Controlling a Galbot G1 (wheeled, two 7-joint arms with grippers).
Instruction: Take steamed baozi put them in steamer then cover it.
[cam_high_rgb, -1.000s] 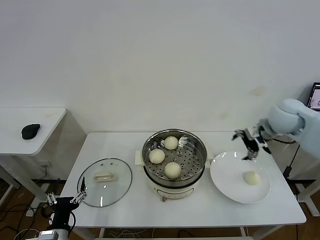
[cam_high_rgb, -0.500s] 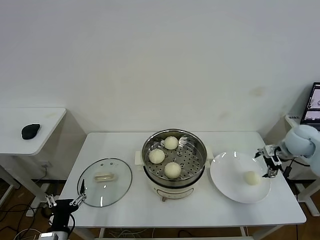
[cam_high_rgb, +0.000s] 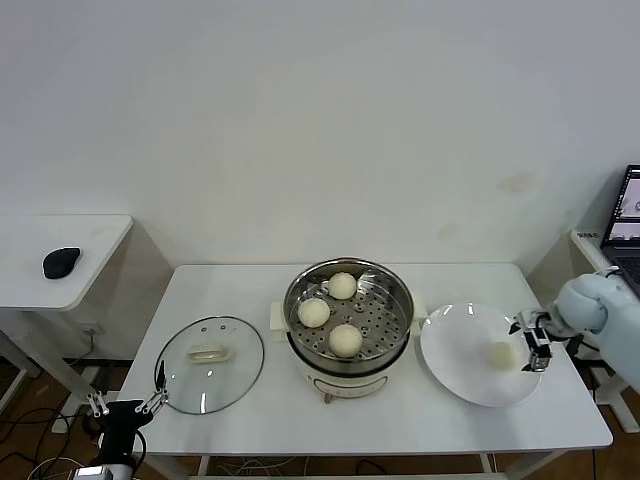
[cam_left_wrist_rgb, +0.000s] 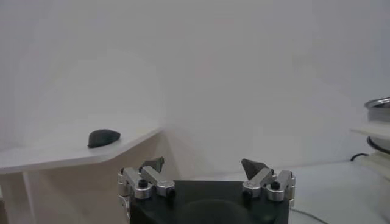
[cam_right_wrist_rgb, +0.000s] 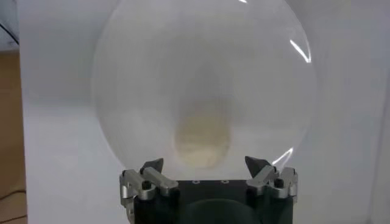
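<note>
Three steamed baozi (cam_high_rgb: 342, 285) lie on the perforated tray of the steel steamer (cam_high_rgb: 395, 300) at the table's middle. Another baozi (cam_high_rgb: 499, 354) rests on a white plate (cam_high_rgb: 455, 350) to the steamer's right. My right gripper (cam_high_rgb: 533, 343) hovers open just right of that baozi, over the plate's right rim. In the right wrist view the baozi (cam_right_wrist_rgb: 203, 141) lies just ahead of the open right gripper (cam_right_wrist_rgb: 206, 163), untouched. The glass cover (cam_high_rgb: 235, 375) lies flat left of the steamer. My left gripper (cam_high_rgb: 125, 405) is held open above table height by the table's front left corner.
A low side table (cam_high_rgb: 90, 240) at the far left carries a black mouse (cam_high_rgb: 61, 262), which the left wrist view also shows as the mouse (cam_left_wrist_rgb: 103, 137). A laptop (cam_high_rgb: 628, 215) sits past the table's right end. The right arm reaches in from the right edge.
My right gripper came down from above the plate's far rim to the plate's right side, beside the baozi. The left gripper sank slightly at the front left corner.
</note>
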